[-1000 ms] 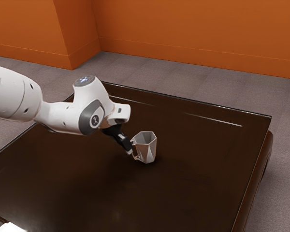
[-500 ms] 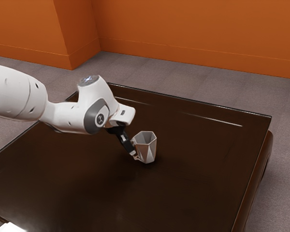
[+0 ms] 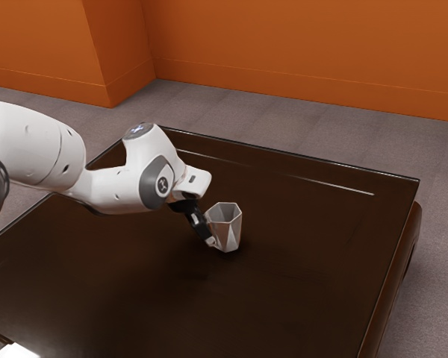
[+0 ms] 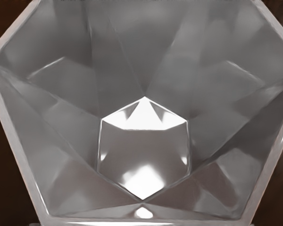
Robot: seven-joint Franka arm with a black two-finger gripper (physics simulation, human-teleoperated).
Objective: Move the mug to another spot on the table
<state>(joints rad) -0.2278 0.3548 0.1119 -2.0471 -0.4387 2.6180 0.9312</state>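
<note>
Sitting right against the handle side of the mug (image 3: 225, 225), the black gripper (image 3: 207, 234) is angling down from the exterior view's left. The jaws are bunching into one dark shape there, so can't tell whether they're clamping the mug or just lying beside it. Mug is standing upright on the table (image 3: 306, 261), approx. mid-table, w/ a soft shadow pooling under its base. It's pale grey and faceted, widening from base to rim. Wrist view is looking straight down into the mug (image 4: 141, 155): angled grey facets are running down to a bright six-sided bottom, and bits of dark table are peeking in at the corners. White arm (image 3: 97, 179) is stretching in low over the table from the exterior view's left. Table is showing dark brown and glossy, catching thin light streaks toward its far side, w/ a raised lip running round the edges. Grey-brown floor (image 3: 321, 127) is spreading round it. Orange walls (image 3: 299, 45) w/ a baseboard are closing off the back, one section jutting out at the exterior view's upper left.
</note>
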